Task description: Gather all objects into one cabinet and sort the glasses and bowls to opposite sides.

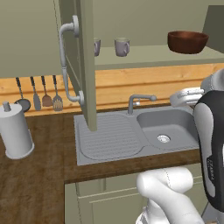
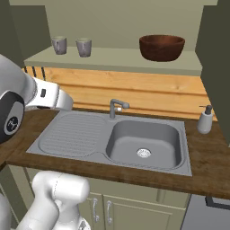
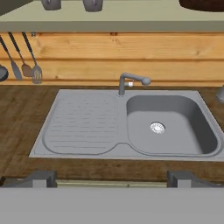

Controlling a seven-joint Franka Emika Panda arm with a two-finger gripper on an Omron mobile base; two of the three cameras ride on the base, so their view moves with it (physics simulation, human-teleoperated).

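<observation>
Grey translucent glasses point(image 2: 59, 45) point(image 2: 83, 46) sit at the pale shelf's point(image 2: 112, 59) left end, the dark brown wooden bowl point(image 2: 161, 47) at its right. Both lie above and ahead of my gripper point(image 3: 113, 179), fingers spread and pinching nothing.

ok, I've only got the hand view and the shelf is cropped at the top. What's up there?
Observer: A glass and a second glass, upright and apart, at the left end of the shelf.
Operator: and the dark thing top right?
Observer: Brown bowl, upright, at the shelf's right end.
Operator: cabinet door?
Observer: Left door stands swung open.
</observation>
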